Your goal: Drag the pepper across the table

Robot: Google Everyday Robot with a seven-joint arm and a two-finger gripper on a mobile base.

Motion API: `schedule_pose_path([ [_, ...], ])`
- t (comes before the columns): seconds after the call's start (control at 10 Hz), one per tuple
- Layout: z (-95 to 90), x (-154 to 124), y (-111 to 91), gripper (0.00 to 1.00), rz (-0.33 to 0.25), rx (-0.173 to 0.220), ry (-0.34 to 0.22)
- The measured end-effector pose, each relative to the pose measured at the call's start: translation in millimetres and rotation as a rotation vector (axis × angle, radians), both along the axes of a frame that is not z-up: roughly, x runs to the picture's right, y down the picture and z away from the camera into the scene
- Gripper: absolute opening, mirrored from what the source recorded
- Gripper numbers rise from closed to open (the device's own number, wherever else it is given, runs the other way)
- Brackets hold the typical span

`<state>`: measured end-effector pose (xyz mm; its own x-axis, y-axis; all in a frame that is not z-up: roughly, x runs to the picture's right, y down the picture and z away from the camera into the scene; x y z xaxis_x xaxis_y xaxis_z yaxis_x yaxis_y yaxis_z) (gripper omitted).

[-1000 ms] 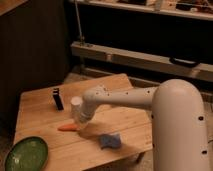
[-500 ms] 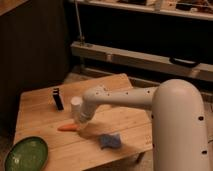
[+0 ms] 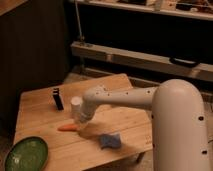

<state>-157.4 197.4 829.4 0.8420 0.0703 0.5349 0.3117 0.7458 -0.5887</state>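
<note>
Pepper (image 3: 67, 128) lies flat, crosswise, by the pincer (image 3: 80, 121).

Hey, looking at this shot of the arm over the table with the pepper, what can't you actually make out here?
- Gripper: in the camera view it points down by the pepper's right end; the arm's wrist hides whether it touches.
- Pepper's right tip: hidden behind the gripper.
- Green plate: its lower rim is cut off by the picture's edge.
- Dark object standing on the table: too dim to identify.
</note>
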Motion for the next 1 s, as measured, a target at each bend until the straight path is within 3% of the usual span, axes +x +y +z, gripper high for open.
schedule_pose_path([
  [0.5,0.1,0.3,0.4,0.72,0.000,-0.001,0.000],
  [0.6,0.2,0.3,0.4,0.77,0.000,-0.001,0.000],
  [0.8,1.0,0.9,1.6,0.76,-0.001,-0.002,0.001],
  [1.0,3.2,6.5,3.3,0.58,-0.009,-0.003,0.010],
])
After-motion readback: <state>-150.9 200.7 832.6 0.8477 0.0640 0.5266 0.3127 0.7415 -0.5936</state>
